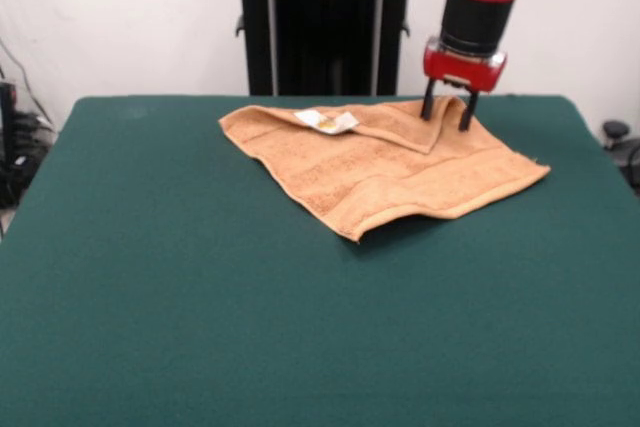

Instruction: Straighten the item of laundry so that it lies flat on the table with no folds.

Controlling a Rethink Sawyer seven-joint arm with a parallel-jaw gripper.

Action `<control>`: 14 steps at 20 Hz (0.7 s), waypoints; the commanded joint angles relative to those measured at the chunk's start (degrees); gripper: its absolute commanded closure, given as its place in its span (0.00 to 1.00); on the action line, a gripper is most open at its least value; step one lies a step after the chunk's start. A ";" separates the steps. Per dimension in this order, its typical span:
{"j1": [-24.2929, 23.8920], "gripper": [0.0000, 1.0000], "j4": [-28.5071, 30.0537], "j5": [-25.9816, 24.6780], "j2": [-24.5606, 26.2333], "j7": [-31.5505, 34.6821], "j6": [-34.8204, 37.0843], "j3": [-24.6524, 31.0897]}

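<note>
Orange-tan towel (385, 172): spread on the far half of the green table (200, 327), right of centre, not yet flat.
Label (326, 121): white, on the folded-over far edge.
Fold: a flap lies doubled along the far edge; this is left to undo.
Gripper (450, 115): fingers apart, tips just above the flap's right end.

Dark cables (18, 152) at one edge — a black knob (615, 131) opposite.
</note>
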 commanded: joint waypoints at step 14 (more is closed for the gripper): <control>-2.17 0.00 -10.57 2.08 4.43 8.60 1.07 -1.14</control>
